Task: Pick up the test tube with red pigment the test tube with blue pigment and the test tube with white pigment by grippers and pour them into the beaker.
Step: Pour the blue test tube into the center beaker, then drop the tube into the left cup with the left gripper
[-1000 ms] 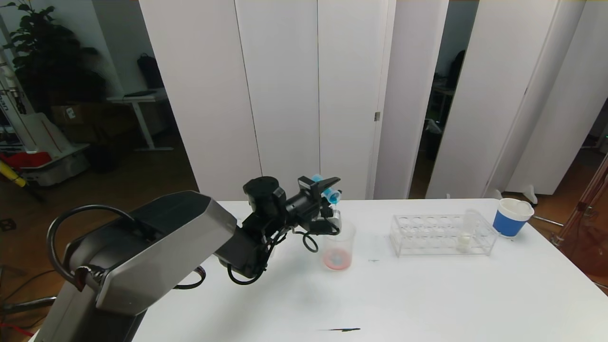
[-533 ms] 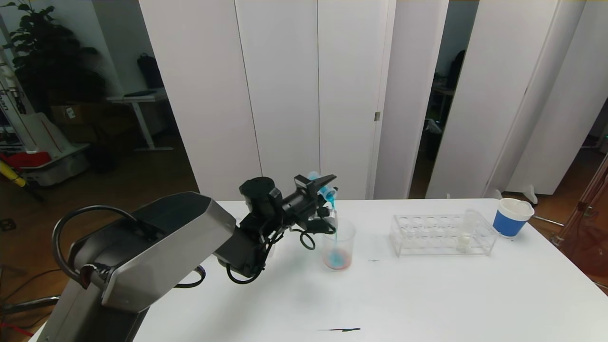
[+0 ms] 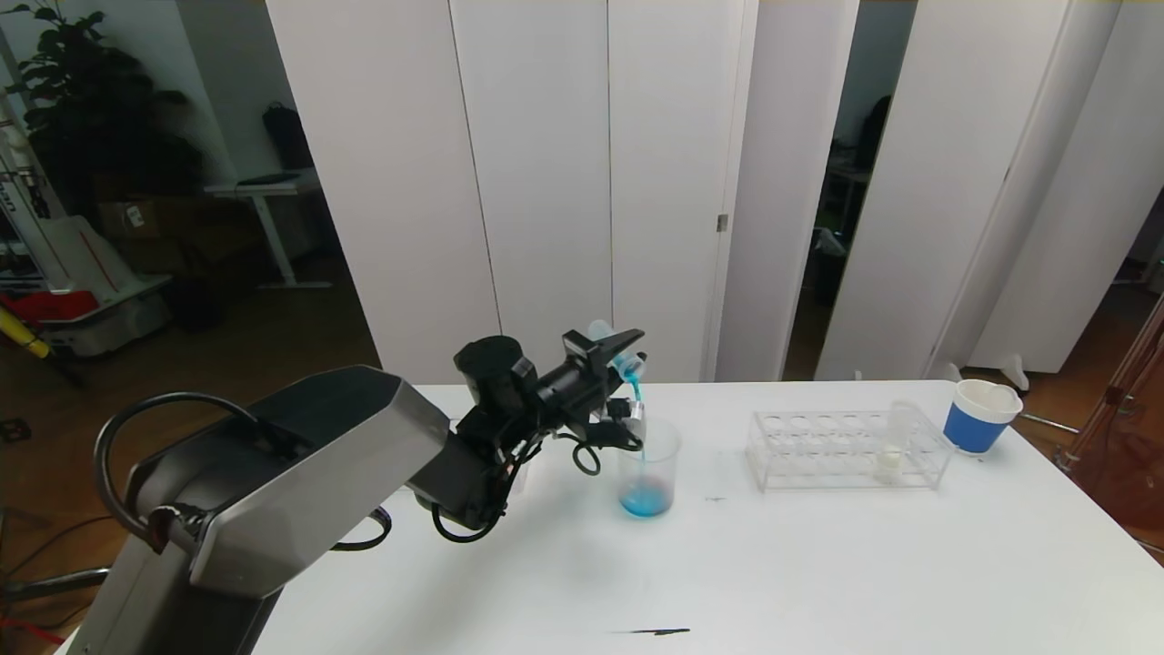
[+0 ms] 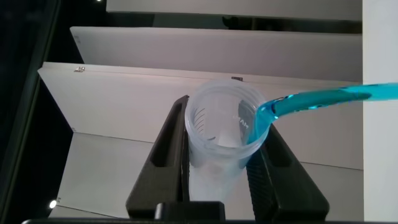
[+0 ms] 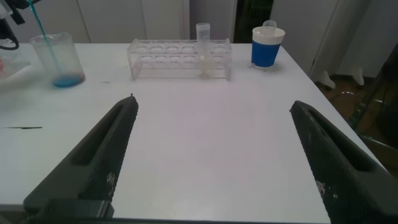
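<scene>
My left gripper (image 3: 627, 350) clamps the test tube with blue pigment (image 3: 621, 357) tipped above the beaker (image 3: 648, 468) (its pink puddle now blue); my right gripper (image 5: 214, 155) gapes wide.

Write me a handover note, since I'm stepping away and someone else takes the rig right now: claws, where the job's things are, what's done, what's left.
Left claw: shut on the test tube with blue pigment, tipped over the beaker, with a blue stream falling in.
Right claw: open, empty, low over the table on the robot's right, away from the rack.
Beaker: upright on the table, blue liquid pooled at its bottom.
Test tube with white pigment: upright in the clear rack.
Done: blue pour under way.
Left: finish the blue pour, then pour the white tube. A tube with red residue is partly in view, left of the beaker.
</scene>
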You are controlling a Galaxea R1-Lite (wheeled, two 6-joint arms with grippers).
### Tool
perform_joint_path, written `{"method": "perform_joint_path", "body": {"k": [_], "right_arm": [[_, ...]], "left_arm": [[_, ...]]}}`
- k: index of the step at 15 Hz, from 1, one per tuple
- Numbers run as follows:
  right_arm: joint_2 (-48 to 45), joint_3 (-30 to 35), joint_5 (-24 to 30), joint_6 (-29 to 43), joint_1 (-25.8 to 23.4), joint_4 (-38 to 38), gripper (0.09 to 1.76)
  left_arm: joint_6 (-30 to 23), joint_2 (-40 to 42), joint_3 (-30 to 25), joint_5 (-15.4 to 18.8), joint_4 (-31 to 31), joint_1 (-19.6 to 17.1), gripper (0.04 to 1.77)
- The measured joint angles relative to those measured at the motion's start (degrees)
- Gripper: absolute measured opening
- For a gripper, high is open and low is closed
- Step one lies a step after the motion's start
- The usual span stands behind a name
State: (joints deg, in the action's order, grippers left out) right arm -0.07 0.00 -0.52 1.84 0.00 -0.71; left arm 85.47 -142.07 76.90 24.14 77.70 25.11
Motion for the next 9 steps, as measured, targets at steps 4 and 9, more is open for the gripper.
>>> {"method": "perform_joint_path", "body": {"k": [4,9], "right_arm": [[0.0,0.0,0.0,0.0,0.0,0.0,1.75],[0.0,0.0,0.0,0.0,0.0,0.0,1.75]], "left_arm": [[1.0,0.3,-0.2,0.1,0.7,0.0,0.59],[1.1,0.6,-0.4,0.1,0.8,-0.1,0.59]]}}
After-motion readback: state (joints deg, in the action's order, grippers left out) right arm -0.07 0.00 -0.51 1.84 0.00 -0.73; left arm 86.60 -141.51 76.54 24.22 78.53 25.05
